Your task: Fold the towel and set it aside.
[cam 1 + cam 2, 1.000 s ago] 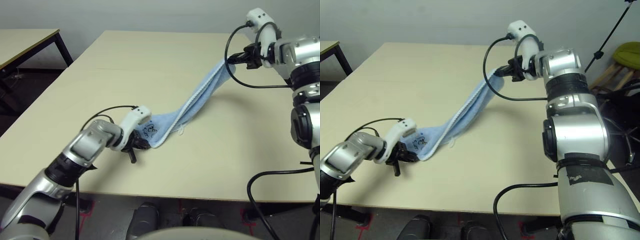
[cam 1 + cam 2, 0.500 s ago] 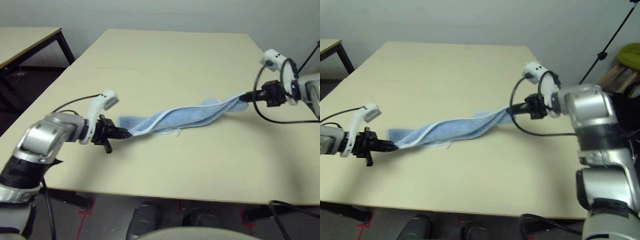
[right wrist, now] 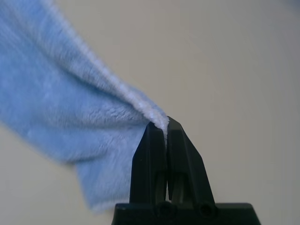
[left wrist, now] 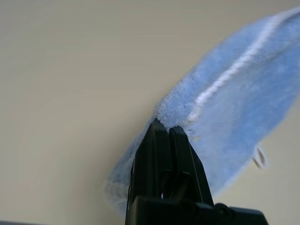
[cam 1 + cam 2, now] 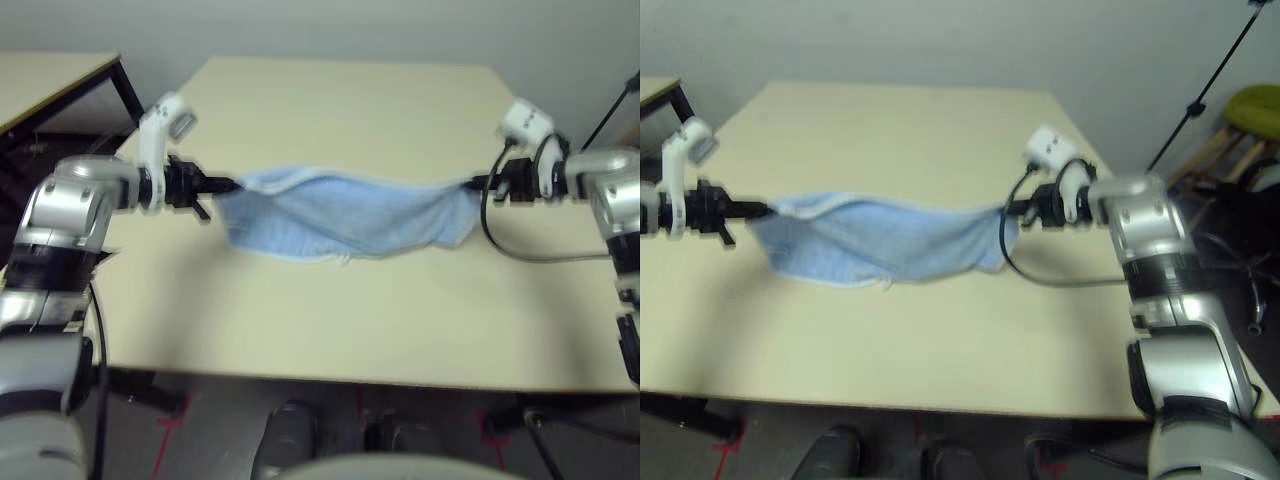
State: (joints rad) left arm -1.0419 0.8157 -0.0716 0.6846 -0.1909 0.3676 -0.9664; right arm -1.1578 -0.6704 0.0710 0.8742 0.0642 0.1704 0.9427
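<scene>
You have the towel (image 5: 345, 218) stretched over the worktop (image 5: 330, 320), left fingers (image 4: 164, 136) pinching its nine o'clock corner, right fingers (image 3: 161, 136) its three o'clock (no fold yet); folding and setting aside remain.

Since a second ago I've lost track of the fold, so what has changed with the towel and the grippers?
The left gripper rose from the table and swung outward, lifting its corner of the towel. The right gripper came down roughly level with it. The towel, earlier a twisted rope sloping down to the table, now hangs spread between them. Unchanged: both grippers stay shut on the towel's corners.
</scene>
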